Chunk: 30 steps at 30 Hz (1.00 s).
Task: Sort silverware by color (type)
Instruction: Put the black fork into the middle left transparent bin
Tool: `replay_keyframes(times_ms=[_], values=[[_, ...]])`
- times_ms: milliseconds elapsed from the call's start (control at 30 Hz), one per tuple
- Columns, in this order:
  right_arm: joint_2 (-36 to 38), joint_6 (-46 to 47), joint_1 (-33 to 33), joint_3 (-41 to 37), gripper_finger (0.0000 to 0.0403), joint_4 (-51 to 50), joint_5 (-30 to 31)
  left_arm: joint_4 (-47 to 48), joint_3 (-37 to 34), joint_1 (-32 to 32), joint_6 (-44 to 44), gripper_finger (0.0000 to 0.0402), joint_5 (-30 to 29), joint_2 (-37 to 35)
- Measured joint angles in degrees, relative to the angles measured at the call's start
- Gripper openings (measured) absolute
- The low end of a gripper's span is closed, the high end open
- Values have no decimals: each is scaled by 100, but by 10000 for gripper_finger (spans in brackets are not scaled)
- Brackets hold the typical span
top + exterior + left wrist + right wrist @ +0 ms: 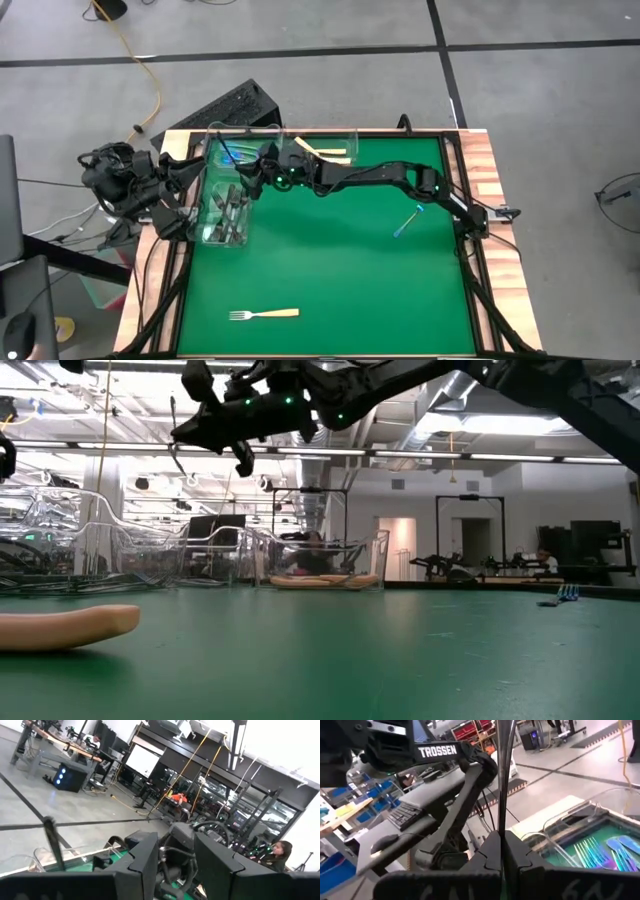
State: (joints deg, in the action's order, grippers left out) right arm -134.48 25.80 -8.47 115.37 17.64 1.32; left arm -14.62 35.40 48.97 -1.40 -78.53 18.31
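My right gripper (pixel 250 180) (pixel 240 445) reaches across the table and hangs over the far end of the clear bin of dark forks (pixel 226 212). It is shut on a dark fork (pixel 501 780). Blue iridescent forks (pixel 600 852) lie in the bin at the far left corner (pixel 232 150), and tan forks lie in the bin beside it (pixel 322 148). A tan-handled fork (pixel 265 314) (pixel 65 628) lies flat near the near edge. A blue fork (pixel 407 222) lies flat toward the right. My left gripper (pixel 177 870) waits open at the table's left edge (pixel 185 170). My right gripper pinches the dark fork between its two shut fingers (pixel 490 850). The fork is lifted clear of the table and shows edge-on as a thin dark strip (pixel 501 827) running straight out past the fingertips. Which end the fingers have is hidden by the fingers.
Three clear plastic bins crowd the far left corner of the green mat (pixel 330 270). A wooden rim (pixel 480 160) borders the table. Open mat lies in the middle and toward the near edge. A person (pixel 280 852) sits in the room beyond.
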Motion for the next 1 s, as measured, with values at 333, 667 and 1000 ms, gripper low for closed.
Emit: replay_keyframes(times_ms=[333,667,1000], values=[[-665,499,103,163,10,771,-269,7,0,0,16,112,14,0],[-1478,842,130,1404,10,788,-637,7,0,0,16,112,12,0],[-1693,346,238,1860,11,246,-920,9,0,0,92,112,10,0]])
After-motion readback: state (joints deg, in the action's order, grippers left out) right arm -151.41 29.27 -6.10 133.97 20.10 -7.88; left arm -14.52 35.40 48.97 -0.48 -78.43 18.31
